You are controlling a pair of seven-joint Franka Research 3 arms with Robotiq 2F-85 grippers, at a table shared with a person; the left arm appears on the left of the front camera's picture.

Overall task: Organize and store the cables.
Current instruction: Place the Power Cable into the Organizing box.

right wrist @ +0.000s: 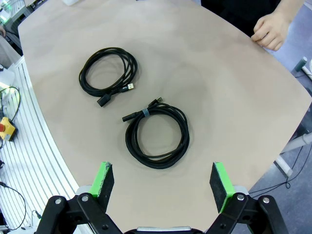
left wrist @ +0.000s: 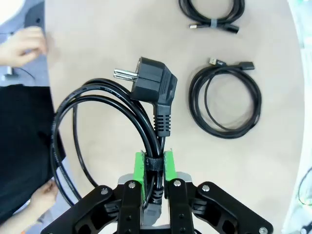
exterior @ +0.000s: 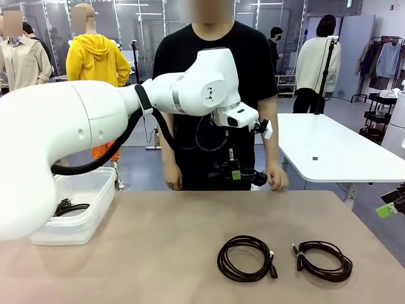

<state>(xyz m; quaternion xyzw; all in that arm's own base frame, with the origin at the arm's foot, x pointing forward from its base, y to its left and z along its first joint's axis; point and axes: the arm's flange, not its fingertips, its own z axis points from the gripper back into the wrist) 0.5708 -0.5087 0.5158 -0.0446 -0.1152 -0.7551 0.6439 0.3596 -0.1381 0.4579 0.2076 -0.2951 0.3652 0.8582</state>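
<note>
Left gripper (left wrist: 154, 168) clamps the power cable (left wrist: 153, 87) at lower centre. Right gripper (right wrist: 162, 171) gapes open; taped cable (right wrist: 146, 113) on the table (right wrist: 219, 87) just above it, another cable (right wrist: 83, 78) upper left.

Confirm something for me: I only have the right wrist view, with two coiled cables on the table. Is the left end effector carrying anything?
Observer: Yes, the left end effector is shut on a coiled power cable with a two-pin plug.
Operator: Where is the storage bin?
Observer: A clear bin sits at the left of the table.
Operator: Anything inside?
Observer: One black cable lies in it.
</note>
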